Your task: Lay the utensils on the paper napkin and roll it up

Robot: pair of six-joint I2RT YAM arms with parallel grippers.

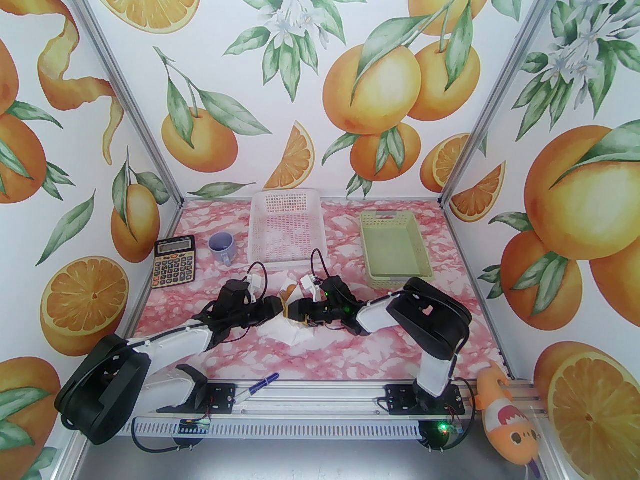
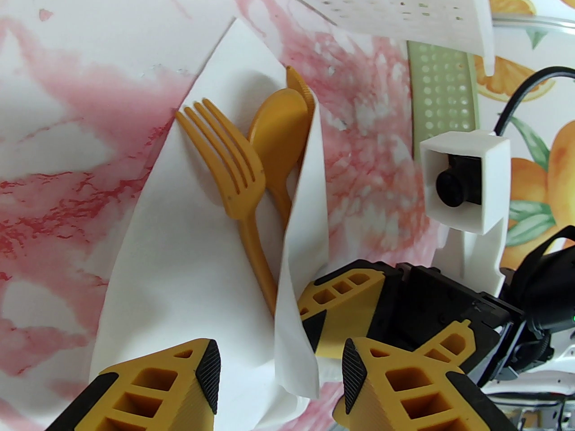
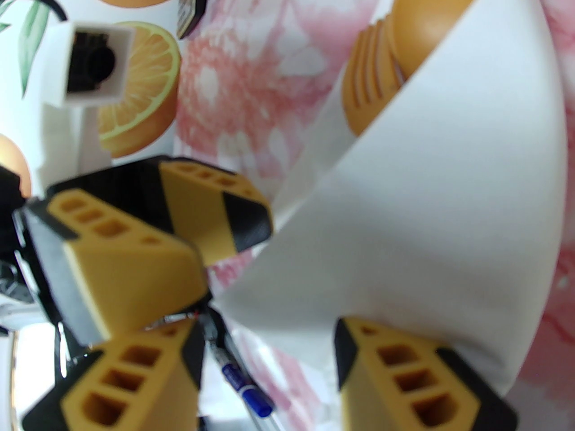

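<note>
The napkin (image 2: 179,285) is a thin white sheet lying on the pink marbled table (image 1: 350,358), midway between the two arms and in front of the white basket (image 1: 287,228). Its far side lies flat, while the side nearer the right arm is lifted and curled over into a loose standing flap. On the sheet lie an orange-brown fork (image 2: 238,169) and spoon (image 2: 278,133), side by side and touching, heads pointing toward the basket and thin handles running back under the flap. A third orange piece with a toothed edge (image 2: 297,83) pokes out just behind the spoon's bowl. From the right wrist camera, the curled paper wraps around the fork tines and the spoon bowl like a cone. The left gripper (image 2: 280,375) reaches in low from the left, with its fingers spread. The lower end of the flap hangs in the gap between them, not pinched. The right gripper (image 3: 269,366) comes in low from the opposite side and nearly meets the left one tip to tip. Its fingers are also parted and grasp nothing; the curled paper rests against one finger, and a blue pen (image 3: 245,382) on the table shows through the gap.
</note>
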